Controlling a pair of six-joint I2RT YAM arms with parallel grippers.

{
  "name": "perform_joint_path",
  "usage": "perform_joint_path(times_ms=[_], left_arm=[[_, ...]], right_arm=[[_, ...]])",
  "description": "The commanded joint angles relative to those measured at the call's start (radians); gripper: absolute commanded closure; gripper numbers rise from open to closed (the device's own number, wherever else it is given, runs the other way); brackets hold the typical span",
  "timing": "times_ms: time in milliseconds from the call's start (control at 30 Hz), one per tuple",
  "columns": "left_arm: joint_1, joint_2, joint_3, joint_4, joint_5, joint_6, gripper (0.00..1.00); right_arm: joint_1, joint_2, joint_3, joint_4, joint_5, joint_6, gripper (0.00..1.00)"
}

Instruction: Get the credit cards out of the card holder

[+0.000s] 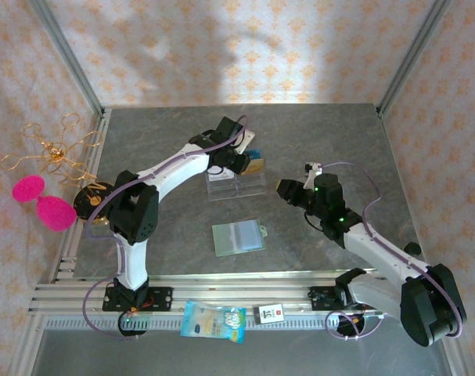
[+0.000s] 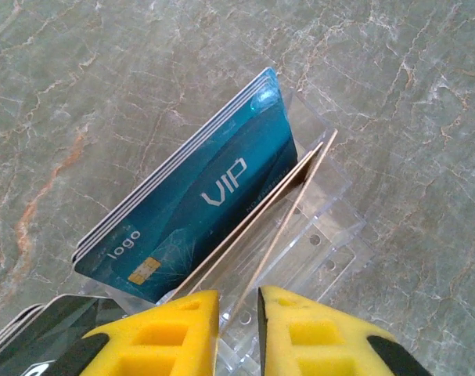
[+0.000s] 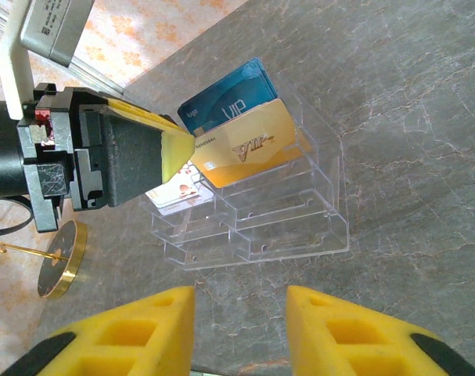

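You have one holder (image 1: 239,236), lying open and flat on the table (image 1: 339,141) between the two arms, in front of the one clear rack (image 3: 300,227) and apart from it. You cannot tell whether any card sits in its pockets.

In the rack, count two gold cards (image 3: 249,149) standing side by side as thin tan edges in the left wrist view. There is one blue card (image 2: 214,204) behind them with a few pale card edges stacked at its back, too close to count. One white card (image 3: 174,194) sits on a lower tier, and one dark card (image 2: 41,337) at the rack's end.

Your left arm bends at the elbow and reaches diagonally to the rack. The left gripper (image 2: 239,301) has a narrow gap, and one gold card's edge runs into it. You cannot tell whether the fingers pinch it.

Your right arm stretches from the near right corner toward the rack. The right gripper (image 3: 241,301) hangs above the table beside the rack, jaws apart and empty.
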State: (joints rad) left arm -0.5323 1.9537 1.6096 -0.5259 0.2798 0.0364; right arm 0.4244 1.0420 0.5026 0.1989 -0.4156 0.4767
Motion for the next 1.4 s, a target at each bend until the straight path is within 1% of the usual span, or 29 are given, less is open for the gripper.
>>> perform_joint_path(times_ms=[0,133,333,567,667,867,1000,1267,1367], left_arm=[[-0.006,0.027,0.036,-0.046,0.0,0.027,0.76],[-0.01,0.026,0.035,-0.05,-0.014,0.046,0.76],[-0.024,0.039,0.06,-0.081,-0.007,0.109,0.88],[-0.038,0.017,0.061,-0.103,0.001,0.165,0.94],[-0.041,0.015,0.064,-0.117,-0.009,0.182,1.0],[-0.046,-0.008,0.066,-0.127,0.01,0.206,1.0],[-0.046,-0.012,0.08,-0.178,0.013,0.212,1.0],[-0.046,-0.078,0.049,-0.214,-0.024,0.164,1.0],[-0.046,-0.114,0.022,-0.173,-0.007,0.154,1.0]], right_arm=[[-0.003,-0.01,-0.012,0.016,0.011,-0.018,0.65],[-0.004,-0.009,-0.012,0.016,0.011,-0.018,0.64],[-0.004,-0.006,-0.01,0.014,0.011,-0.018,0.64],[-0.004,-0.001,-0.01,0.017,0.011,-0.018,0.64],[-0.004,0.0,-0.01,0.019,0.008,-0.019,0.64],[-0.004,-0.001,-0.009,0.014,0.01,-0.02,0.64],[-0.004,-0.003,-0.007,0.014,0.01,-0.02,0.64],[-0.006,-0.01,-0.007,0.016,0.005,-0.017,0.64],[-0.005,-0.015,-0.009,0.015,0.006,-0.015,0.64]])
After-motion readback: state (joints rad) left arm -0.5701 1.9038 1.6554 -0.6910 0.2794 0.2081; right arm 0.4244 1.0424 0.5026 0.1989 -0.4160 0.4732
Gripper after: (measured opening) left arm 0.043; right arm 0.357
